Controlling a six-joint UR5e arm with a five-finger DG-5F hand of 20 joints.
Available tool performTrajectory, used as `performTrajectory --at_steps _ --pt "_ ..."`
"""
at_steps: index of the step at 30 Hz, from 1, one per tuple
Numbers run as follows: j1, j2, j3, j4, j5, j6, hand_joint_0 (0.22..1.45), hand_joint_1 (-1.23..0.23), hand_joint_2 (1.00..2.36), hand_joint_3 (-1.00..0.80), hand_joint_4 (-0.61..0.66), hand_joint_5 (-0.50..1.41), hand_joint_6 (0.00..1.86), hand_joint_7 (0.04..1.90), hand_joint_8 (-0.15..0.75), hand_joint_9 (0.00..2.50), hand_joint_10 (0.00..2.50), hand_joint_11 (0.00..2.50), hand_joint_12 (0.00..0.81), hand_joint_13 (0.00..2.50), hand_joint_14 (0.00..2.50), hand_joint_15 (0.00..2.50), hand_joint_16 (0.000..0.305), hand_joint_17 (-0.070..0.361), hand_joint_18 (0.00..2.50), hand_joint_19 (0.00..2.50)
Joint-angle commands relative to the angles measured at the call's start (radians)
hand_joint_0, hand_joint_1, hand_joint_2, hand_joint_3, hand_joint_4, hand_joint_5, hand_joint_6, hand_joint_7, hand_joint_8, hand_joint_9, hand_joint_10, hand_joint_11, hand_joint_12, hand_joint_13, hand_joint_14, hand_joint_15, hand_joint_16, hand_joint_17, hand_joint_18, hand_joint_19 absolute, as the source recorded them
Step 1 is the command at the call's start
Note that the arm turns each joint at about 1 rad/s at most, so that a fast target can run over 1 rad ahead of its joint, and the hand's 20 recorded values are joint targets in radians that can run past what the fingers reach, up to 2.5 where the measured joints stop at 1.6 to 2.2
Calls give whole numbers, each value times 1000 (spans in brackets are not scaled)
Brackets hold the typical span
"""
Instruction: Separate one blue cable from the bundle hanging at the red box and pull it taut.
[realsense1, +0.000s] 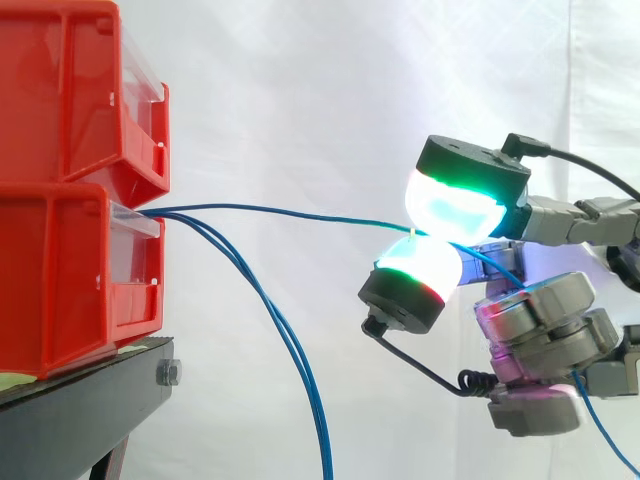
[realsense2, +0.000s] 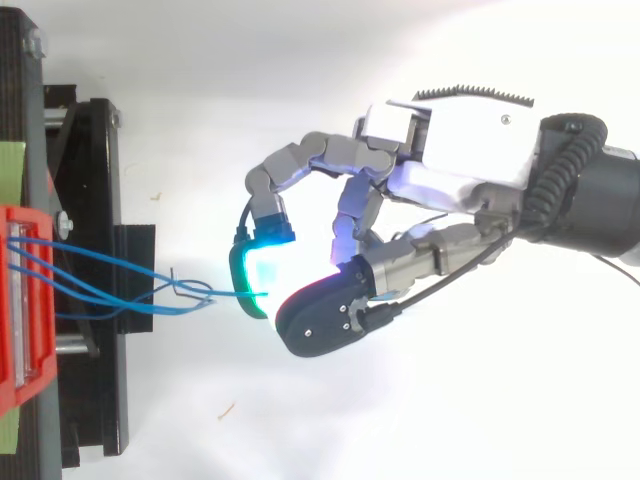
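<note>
One blue cable (realsense1: 300, 212) runs nearly straight and level from the lower red box (realsense1: 80, 275) to my hand (realsense1: 545, 315) at the right. Two glowing fingertips (realsense1: 450, 205) pinch it between them, one above and one below, and its free end trails down past the palm. Two other blue cables (realsense1: 290, 350) leave the same box front and hang down in a curve to the bottom edge. From above, the blue cables (realsense2: 110, 285) leave the red box (realsense2: 25, 300) at the left and run toward the hand (realsense2: 450, 150).
A second red bin (realsense1: 80, 95) is stacked on the lower one. Both rest on a black stand (realsense1: 90, 405) at the left, whose frame (realsense2: 95, 260) reaches out under the cables. A white curtain lies behind.
</note>
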Motion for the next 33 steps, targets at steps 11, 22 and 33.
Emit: performTrajectory --at_steps 11,22,33 --pt "8 1 1 -20 35 -9 644 -796 1020 -31 -152 -139 872 1307 340 1479 906 1876 374 1253 1614 1806 49 111 1435 1319" --pt "8 0 1 -20 35 -11 648 -798 1021 -33 -160 -139 869 1321 344 1454 1025 1869 377 1218 1745 1803 48 108 1473 1411" --pt "8 0 1 -20 35 -11 657 -803 1022 -32 -170 -138 868 1322 340 1458 1071 1849 375 1199 1829 1784 44 99 1533 1604"
